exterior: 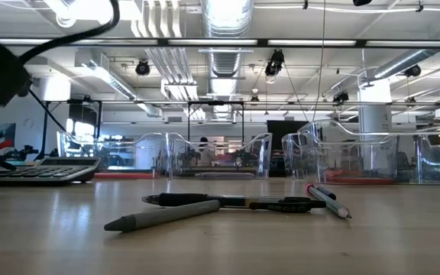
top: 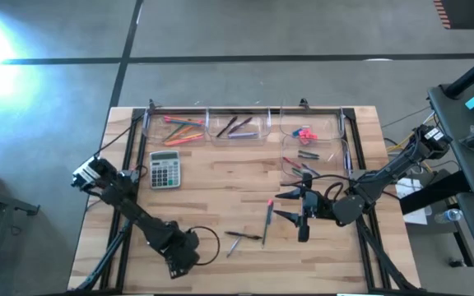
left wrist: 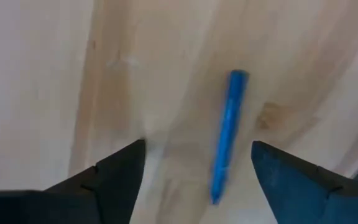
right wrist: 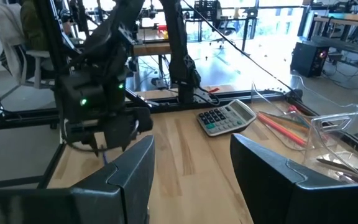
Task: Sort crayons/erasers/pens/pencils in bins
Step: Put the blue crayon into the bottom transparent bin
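Blue stick (left wrist: 229, 134) on table between spread left end effector (left wrist: 194, 171) fingers; right spread, empty.

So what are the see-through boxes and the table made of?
The bins look like clear, shiny plastic: the room shows straight through their walls and light glints on the rims. The table looks like pale wood with a smooth finish: plank seams and grain lines run across it.

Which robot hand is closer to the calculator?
The left. The left gripper is at the near edge below the calculator, on its side of the table. The right gripper is farther off, across the table by the loose pens.
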`<move>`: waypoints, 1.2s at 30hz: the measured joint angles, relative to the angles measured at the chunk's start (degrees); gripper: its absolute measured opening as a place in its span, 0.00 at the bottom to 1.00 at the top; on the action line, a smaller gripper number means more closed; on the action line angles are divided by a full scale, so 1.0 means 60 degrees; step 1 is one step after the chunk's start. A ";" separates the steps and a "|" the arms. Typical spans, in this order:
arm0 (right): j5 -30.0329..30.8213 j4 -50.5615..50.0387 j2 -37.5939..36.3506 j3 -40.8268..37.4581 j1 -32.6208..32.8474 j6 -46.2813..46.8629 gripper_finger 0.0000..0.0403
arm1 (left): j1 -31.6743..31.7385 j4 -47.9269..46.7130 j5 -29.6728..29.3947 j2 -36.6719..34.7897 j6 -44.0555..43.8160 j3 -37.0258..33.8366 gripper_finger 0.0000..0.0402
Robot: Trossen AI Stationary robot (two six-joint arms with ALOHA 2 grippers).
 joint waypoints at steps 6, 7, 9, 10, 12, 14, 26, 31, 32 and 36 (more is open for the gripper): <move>0.0000 -0.0029 0.0000 0.0000 0.0000 -0.0047 0.50 | -0.0190 0.0430 0.0272 0.0383 -0.0024 -0.0449 0.70; 0.0000 -0.0048 0.0000 0.0000 0.0000 -0.0047 0.50 | -0.0217 0.0402 0.0261 0.0425 -0.0010 -0.0438 0.70; 0.0000 -0.0051 0.0000 0.0000 0.0000 -0.0060 0.50 | -0.0236 0.0392 0.0259 0.0467 -0.0009 -0.0424 0.70; 0.0001 -0.0049 0.0000 0.0000 0.0000 -0.0062 0.50 | -0.0240 0.0375 0.0252 0.0473 -0.0011 -0.0397 0.70; 0.0000 -0.0039 0.0000 0.0000 0.0000 -0.0066 0.50 | -0.0240 0.0355 0.0247 0.0460 -0.0013 -0.0370 0.70; 0.0002 -0.0033 0.0000 0.0000 0.0000 -0.0066 0.50 | -0.0236 0.0275 0.0251 0.0316 0.0045 -0.0297 0.70; 0.0003 -0.0025 0.0000 0.0000 0.0000 -0.0066 0.50 | -0.1151 0.0140 -0.1056 -0.0401 -0.0714 0.0649 0.70; 0.0004 0.0005 0.0000 0.0000 -0.0004 -0.0066 0.50 | -0.1589 -0.0335 -0.1280 0.0413 -0.1318 0.0964 0.70; 0.0004 0.0011 0.0000 0.0000 -0.0004 -0.0054 0.50 | -0.1665 -0.0566 -0.1306 0.0637 -0.1321 0.1055 0.70; 0.0004 0.0011 0.0000 0.0000 -0.0004 0.0007 0.50 | -0.1842 -0.1143 -0.1332 0.1202 -0.1305 0.1622 0.70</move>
